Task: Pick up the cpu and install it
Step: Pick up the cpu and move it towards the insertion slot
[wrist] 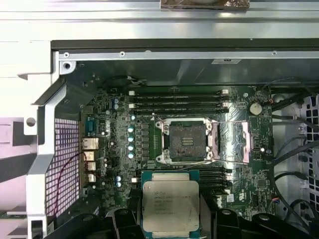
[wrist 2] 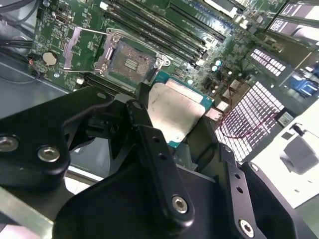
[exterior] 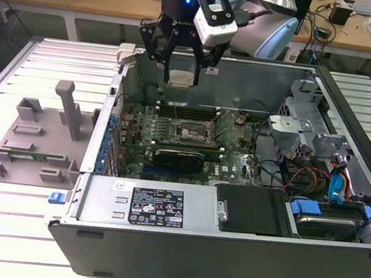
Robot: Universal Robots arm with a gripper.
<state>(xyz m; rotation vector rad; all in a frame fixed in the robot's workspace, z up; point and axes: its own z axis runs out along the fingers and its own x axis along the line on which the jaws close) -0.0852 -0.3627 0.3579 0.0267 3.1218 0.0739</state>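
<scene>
My gripper [exterior: 181, 74] hangs above the open computer case, shut on the cpu [exterior: 180, 78], a small square chip with a pale silver top. In both wrist views the cpu [wrist: 170, 203] [wrist 2: 175, 110] sits flat between the black fingers [wrist 2: 148, 130]. Below it lies the green motherboard [exterior: 227, 161] with its dark square socket [wrist: 188, 140] [exterior: 187, 134] [wrist 2: 130, 62]. The socket's metal load plate [wrist: 238, 142] is swung open to one side and the contact field is bare. The cpu is held well above the board, apart from the socket.
Memory slots [wrist: 177, 99] run beside the socket. The case walls [exterior: 265, 70] ring the board. A power supply [exterior: 154, 206], a drive [exterior: 320, 221] and loose cables [exterior: 305, 176] fill the exterior view's right and front. A grey fixture [exterior: 35, 141] lies on the table at the exterior view's left.
</scene>
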